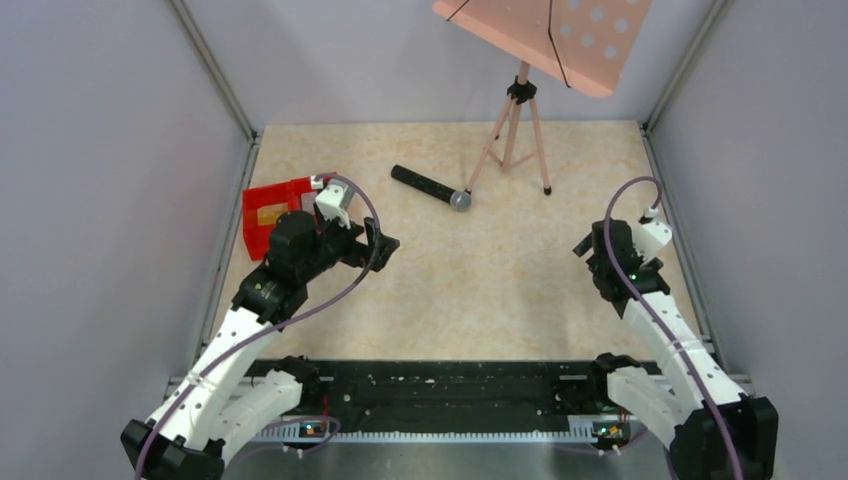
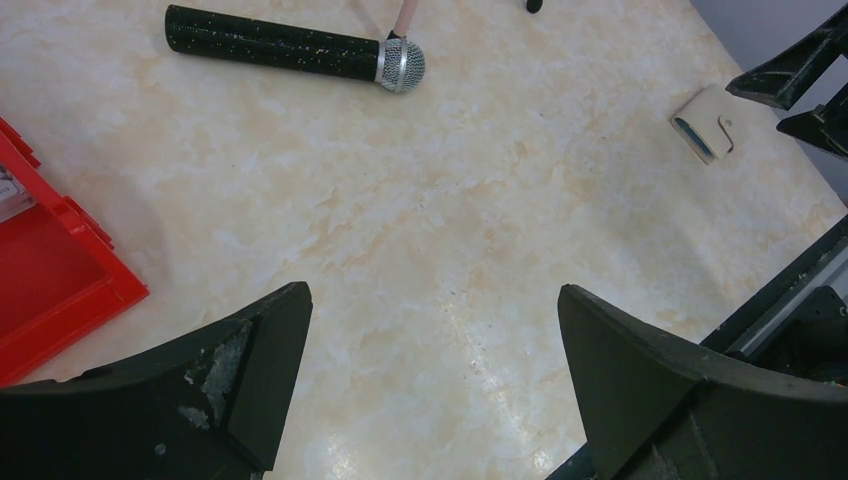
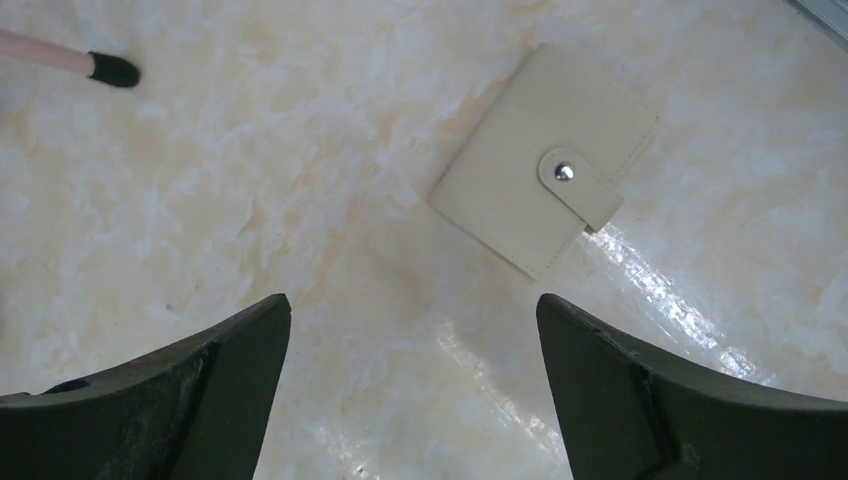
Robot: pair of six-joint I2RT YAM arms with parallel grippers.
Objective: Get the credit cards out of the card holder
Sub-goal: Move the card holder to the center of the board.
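The card holder is a small cream wallet lying shut on the table, its tab fastened with a metal snap. It sits just ahead of my right gripper and a little to its right. That gripper is open and hangs above the table with nothing between its fingers. In the left wrist view the card holder shows far off at the right, beside the right gripper's dark fingers. My left gripper is open over bare table near the red tray. No credit cards show. From above, the right arm hides the holder.
A red plastic tray stands at the left, behind my left gripper. A black microphone lies at the back middle. Behind it a pink tripod carries a perforated board. Grey walls close in three sides.
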